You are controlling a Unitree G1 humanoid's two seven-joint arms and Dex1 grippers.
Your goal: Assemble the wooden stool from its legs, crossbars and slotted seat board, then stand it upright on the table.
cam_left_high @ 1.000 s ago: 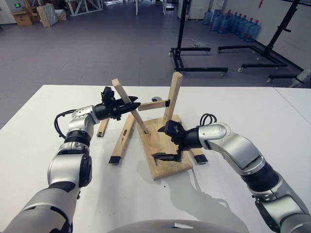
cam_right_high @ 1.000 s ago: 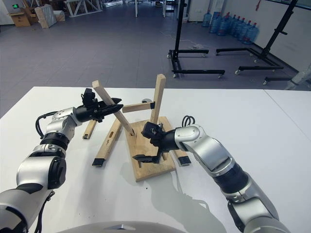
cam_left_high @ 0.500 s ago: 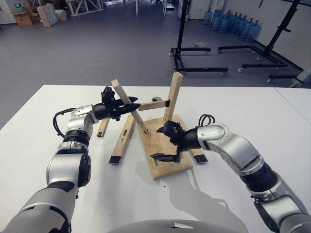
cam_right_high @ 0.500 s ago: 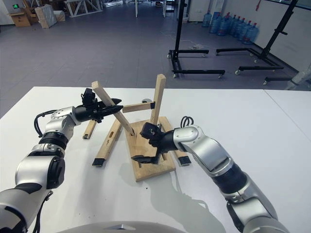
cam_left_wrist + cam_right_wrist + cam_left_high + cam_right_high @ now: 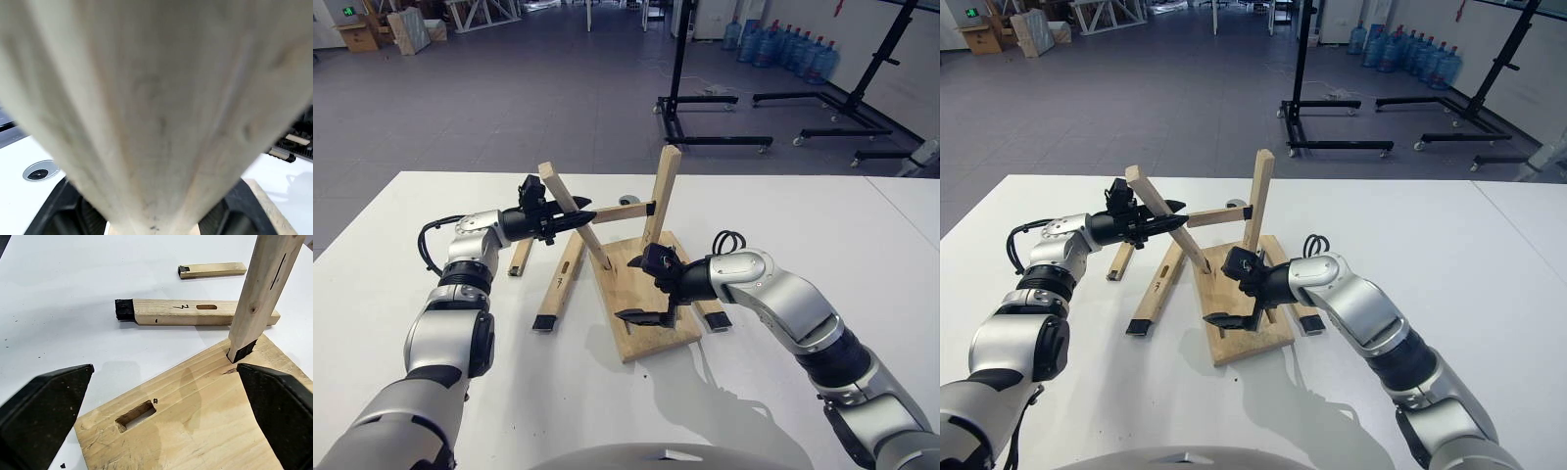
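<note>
Fingers (image 5: 638,315) of right gripper (image 5: 644,289) edged slightly left over seat board (image 5: 654,339).

The two head views look forward and down from above the arms, across the table (image 5: 382,245) to the hall floor beyond, and share almost the whole scene, the board (image 5: 641,294) sitting slightly further left in the right eye's. The left wrist view faces along the tilted leg (image 5: 156,112) from right against it. The right wrist view looks down from close above the board's slotted corner, between the right gripper's (image 5: 165,377) spread fingers (image 5: 44,406), toward that leg's foot, the loose leg (image 5: 195,312) and the crossbar (image 5: 215,269), all shared with the head views.
</note>
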